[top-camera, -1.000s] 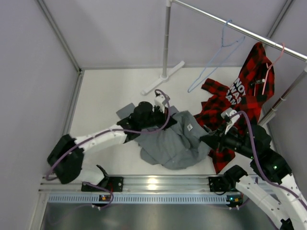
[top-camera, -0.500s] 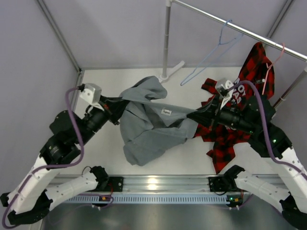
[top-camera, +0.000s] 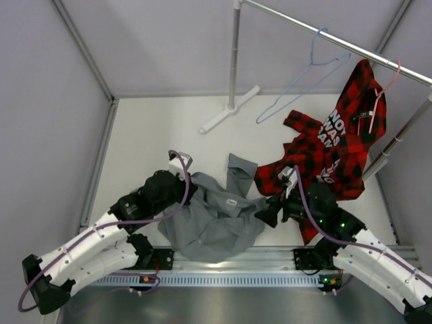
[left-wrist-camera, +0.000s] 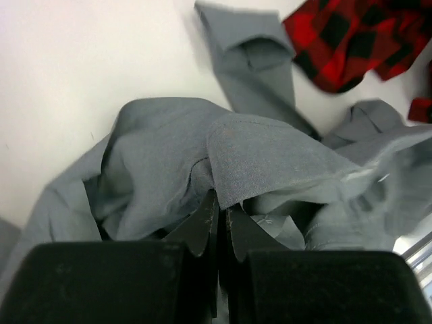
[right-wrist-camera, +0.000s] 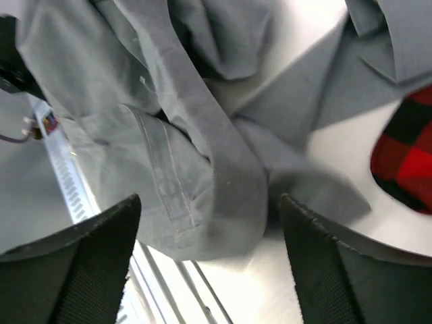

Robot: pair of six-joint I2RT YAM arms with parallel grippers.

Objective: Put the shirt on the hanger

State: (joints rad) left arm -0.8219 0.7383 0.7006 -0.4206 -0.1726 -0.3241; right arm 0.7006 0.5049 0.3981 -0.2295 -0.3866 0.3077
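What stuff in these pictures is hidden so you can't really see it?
- Left wrist view: how much of the shirt the left gripper pinches; a fold covers its tips.
- Top view: the plaid shirt's white words, partly lost in folds.
- Top view: where the rail ends, cut off by the right edge.
- Right wrist view: most of the shirt, cut off by the edges.

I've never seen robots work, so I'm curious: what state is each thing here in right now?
Grey shirt: crumpled on the table, not on any hanger.
Blue hanger: empty, hooked on the rail.
Plaid shirt: hung on a pink hanger on the rail.
Left fingers: shut on a fold of the grey shirt.
Right fingers: open over the grey shirt, gripping nothing.
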